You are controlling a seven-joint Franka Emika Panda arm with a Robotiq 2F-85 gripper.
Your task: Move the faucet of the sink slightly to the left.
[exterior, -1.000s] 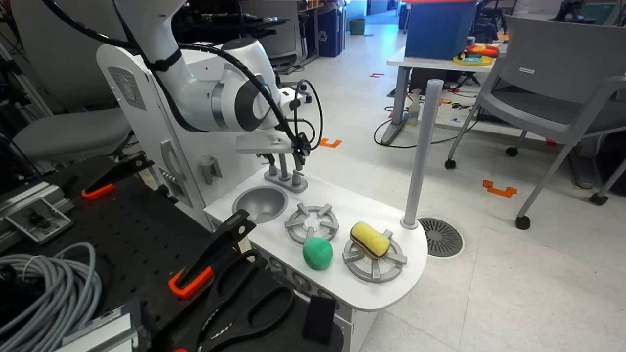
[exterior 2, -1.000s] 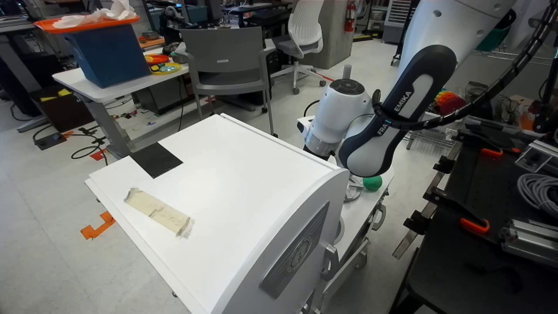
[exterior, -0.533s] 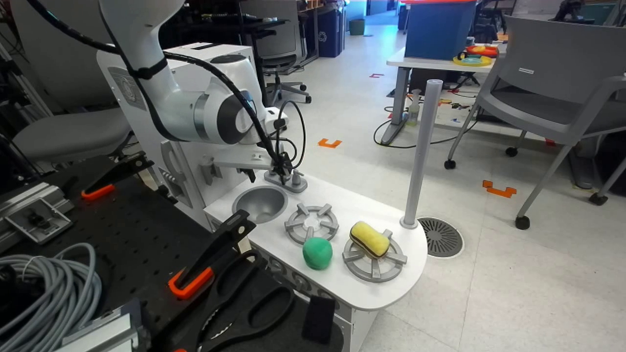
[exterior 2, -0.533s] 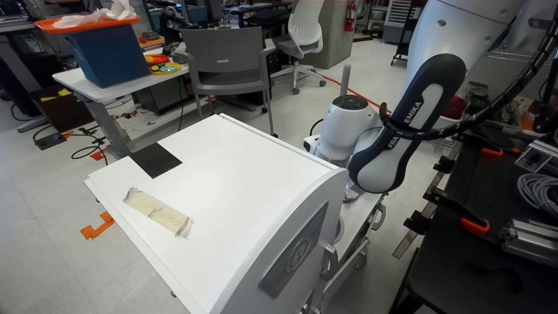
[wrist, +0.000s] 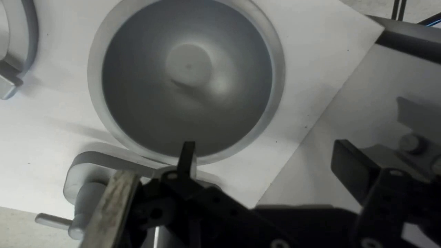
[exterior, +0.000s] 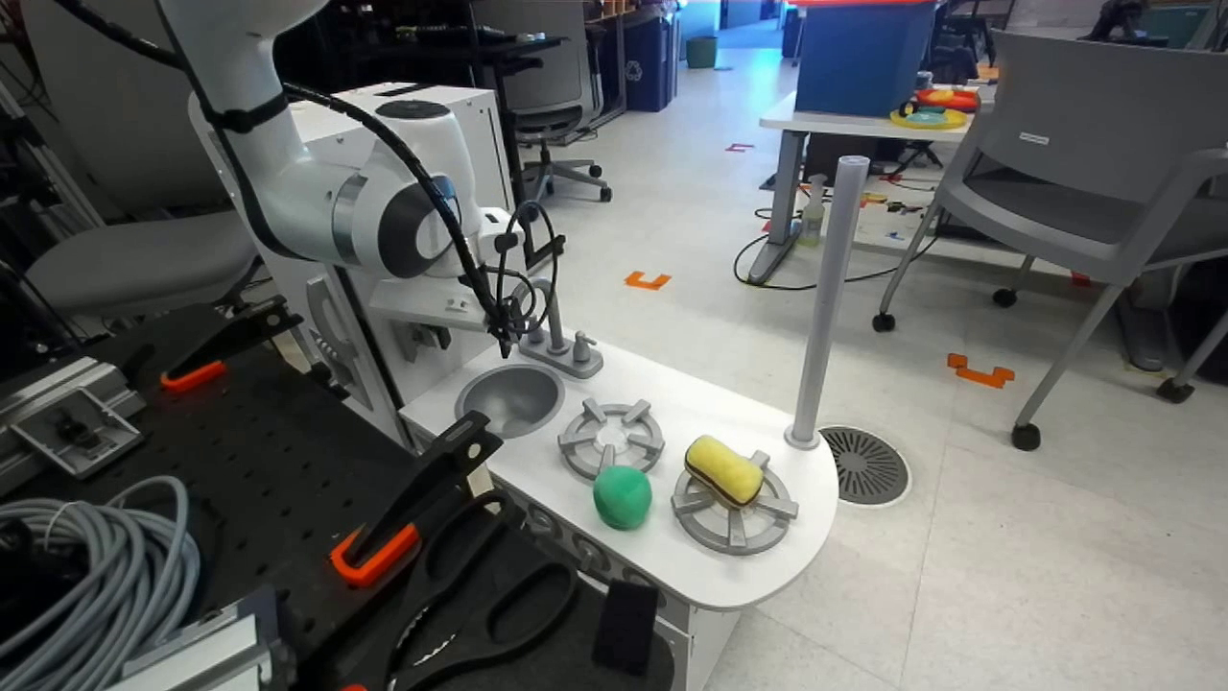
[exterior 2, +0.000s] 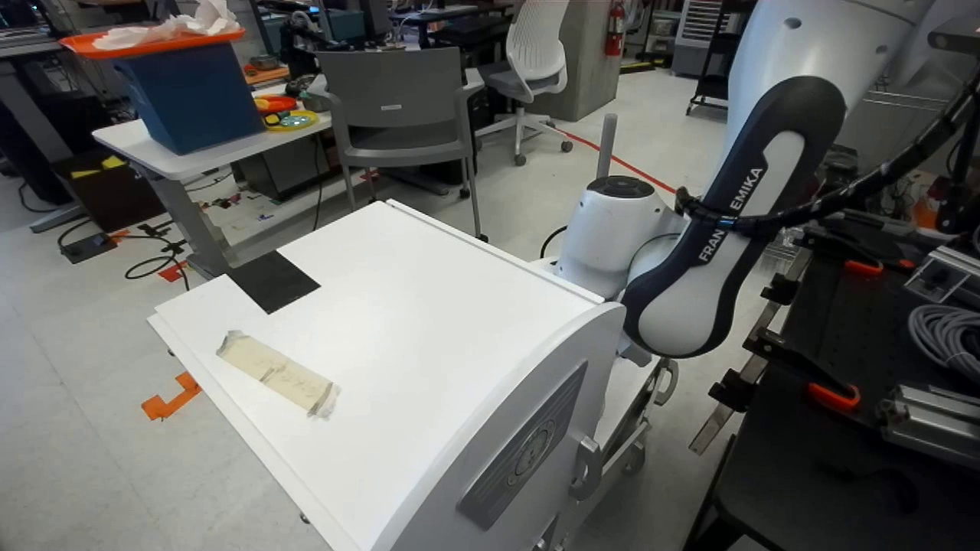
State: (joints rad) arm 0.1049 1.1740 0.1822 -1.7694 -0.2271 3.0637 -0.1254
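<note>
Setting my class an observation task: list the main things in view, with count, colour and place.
Counter: 1, white, on the toy kitchen
Sink: 1, grey, in the counter
Faucet: 1, grey, beside the sink
Burners: 2, grey, on the counter
Ball: 1, green, on the counter
Sponge-like item: 1, yellow, on a burner
Pole: 1, grey, counter's end
Clamps: at least 2, black and orange, on the black table
Cable coil: 1, grey, same table
Tub: 1, blue, background table
Chairs: several, mostly grey, around the room
Robot arm: 1, white and black, over the counter
Gripper: 1, black, open, near the faucet
</note>
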